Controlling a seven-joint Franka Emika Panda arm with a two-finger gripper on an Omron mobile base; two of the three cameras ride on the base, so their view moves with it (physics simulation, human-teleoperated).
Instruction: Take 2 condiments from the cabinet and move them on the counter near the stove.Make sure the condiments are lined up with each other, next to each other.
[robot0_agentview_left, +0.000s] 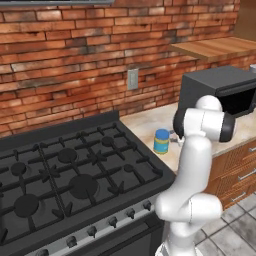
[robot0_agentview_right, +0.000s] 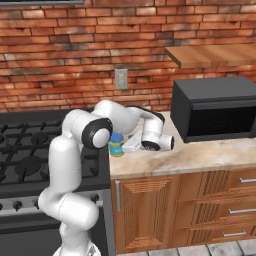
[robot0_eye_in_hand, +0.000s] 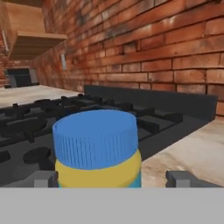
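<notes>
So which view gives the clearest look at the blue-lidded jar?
The hand view: the jar sits close up, its ribbed blue lid and yellow body sharp between the open gripper fingertips. The left base view shows it small but whole on the counter beside the stove; the right base view shows it half hidden behind the arm.

— What's carrying everything here?

— A beige marbled counter (robot0_agentview_right: 200, 157) is running along the brick wall, over wooden drawers and doors, with the stove butting against its end.

— And what's sitting on it?

— A squat jar (robot0_agentview_left: 161, 141) with a blue lid and yellow body is standing upright on the stone, just beside the stove's edge. In the hand view the jar (robot0_eye_in_hand: 97, 151) is showing up close, with bare counter (robot0_eye_in_hand: 192, 151) stretching beside it toward the wall.

— Anything else?

— A dark boxy microwave (robot0_agentview_right: 215, 107) is resting farther along the slab, well apart from the jar, under a wooden shelf.
</notes>
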